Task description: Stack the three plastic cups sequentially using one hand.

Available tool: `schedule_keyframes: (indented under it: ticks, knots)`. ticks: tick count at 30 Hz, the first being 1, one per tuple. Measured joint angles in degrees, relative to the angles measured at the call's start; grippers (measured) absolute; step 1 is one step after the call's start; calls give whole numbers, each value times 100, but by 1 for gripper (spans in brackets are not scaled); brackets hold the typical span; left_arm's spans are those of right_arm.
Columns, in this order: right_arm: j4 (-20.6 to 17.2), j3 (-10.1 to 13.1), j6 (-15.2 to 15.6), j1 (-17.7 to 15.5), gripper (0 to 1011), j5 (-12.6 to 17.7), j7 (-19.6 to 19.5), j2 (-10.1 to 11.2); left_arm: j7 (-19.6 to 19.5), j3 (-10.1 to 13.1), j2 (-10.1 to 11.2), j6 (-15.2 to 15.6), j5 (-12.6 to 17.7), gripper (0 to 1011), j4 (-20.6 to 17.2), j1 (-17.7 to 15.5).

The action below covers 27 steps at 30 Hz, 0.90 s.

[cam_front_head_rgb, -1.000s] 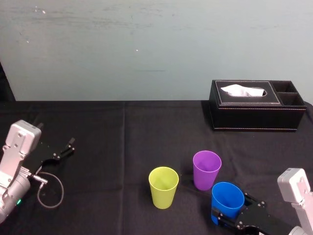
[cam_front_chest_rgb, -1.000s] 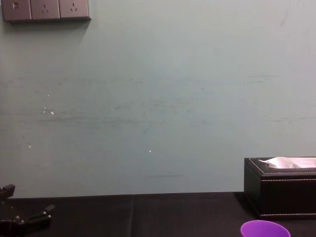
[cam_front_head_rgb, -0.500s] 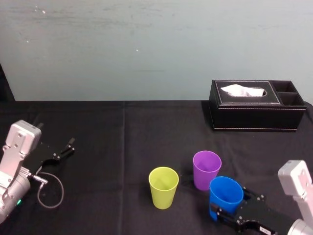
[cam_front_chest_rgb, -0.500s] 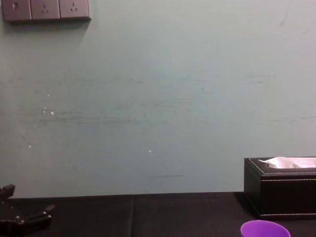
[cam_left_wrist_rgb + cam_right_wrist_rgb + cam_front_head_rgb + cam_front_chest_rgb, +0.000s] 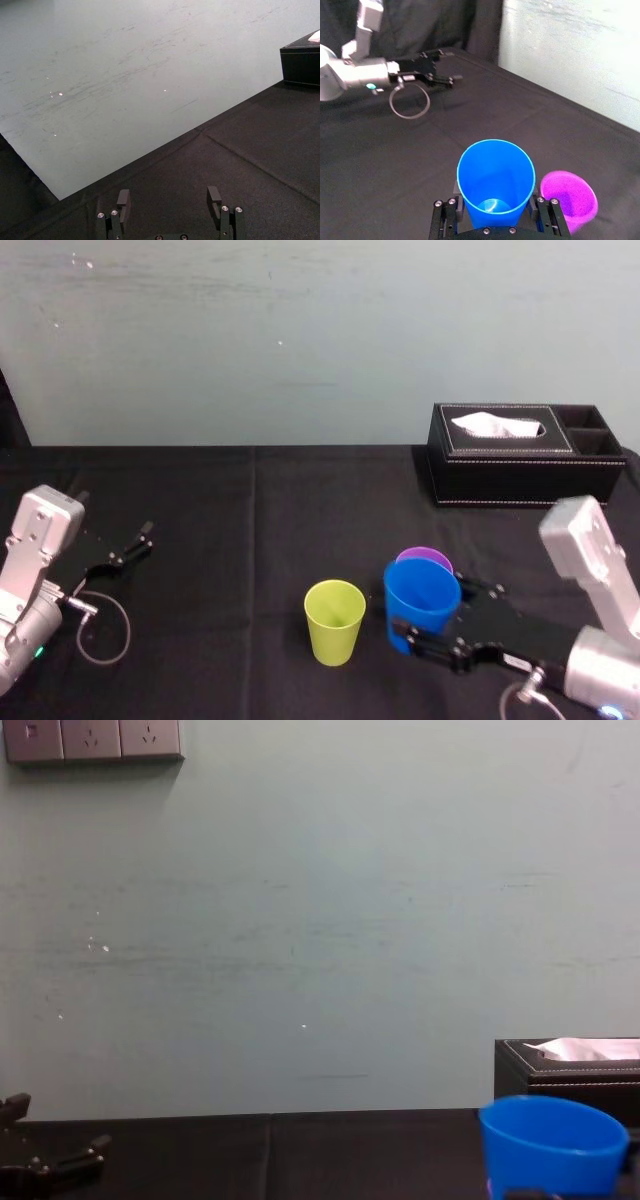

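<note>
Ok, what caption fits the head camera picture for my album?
The right gripper holds the blue cup beside the purple cup, green cup to their left, left gripper parked far left.

We find broad bare desk (image 5: 230, 540) left of the yellow-green cup (image 5: 334, 621); to its right the blue cup (image 5: 421, 602) and purple cup (image 5: 428, 555) crowd together, the tissue box (image 5: 520, 468) well behind.

You face a pale grey-green wall (image 5: 320, 920), scuffed and flecked with white, with a row of socket plates (image 5: 92, 740) at the chest view's upper left. Your table (image 5: 250, 530) wears a black cloth with a crease running front to back. A black tissue box (image 5: 525, 455) sits at the head view's right, near the wall.
</note>
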Motion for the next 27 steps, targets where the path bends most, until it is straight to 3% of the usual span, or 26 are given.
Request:
schedule_keyframes:
  ticks: [11,18,27]
  knots:
    - [157,-585,475,811,717,13,-40,-340,0,0,0,0,0,1000,0,0]
    - [488,-868,480,1179,717,64,-50,-558,0,0,0,0,0,1000,0,0]
    - [858,-1094,335,1475,717,55,-64,-655,0,0,0,0,0,1000,0,0]
